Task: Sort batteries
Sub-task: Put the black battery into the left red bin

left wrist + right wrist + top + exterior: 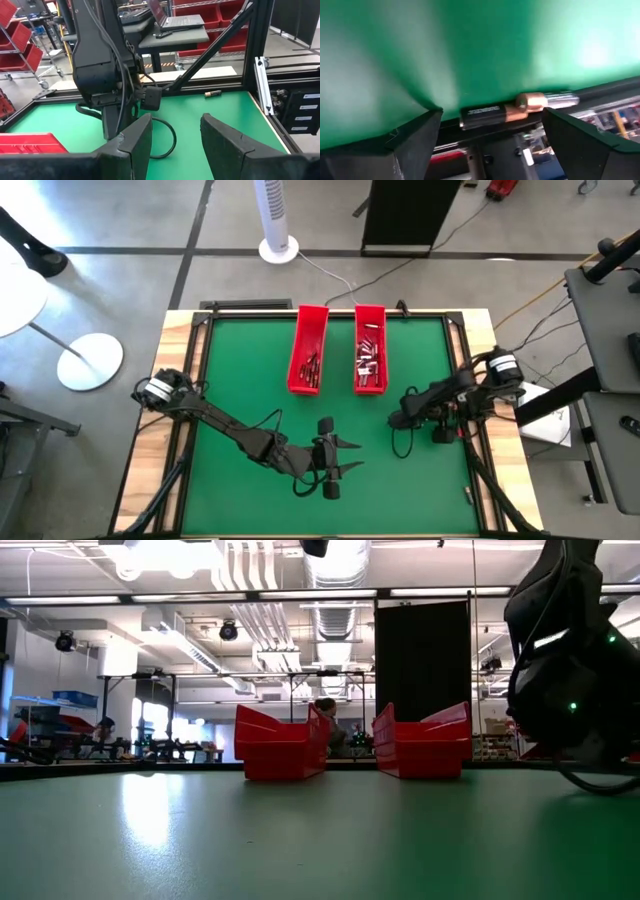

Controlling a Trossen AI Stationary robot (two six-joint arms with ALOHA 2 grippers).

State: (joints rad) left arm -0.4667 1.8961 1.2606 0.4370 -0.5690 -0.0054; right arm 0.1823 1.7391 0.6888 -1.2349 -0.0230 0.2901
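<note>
High view shows you the right pincer (404, 420) gaping wide above the green worktop (240, 370), a battery (492, 113) just ahead; left pincer (350, 455) parted, empty.

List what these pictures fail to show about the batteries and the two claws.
- Batteries in the red trays: too small to count or sort by type in the high view; tray walls hide them in the low view.
- Battery between the open right claw fingers: label blurred, right wrist view.
- Left claw: open; its fingertips are in full view.
</note>
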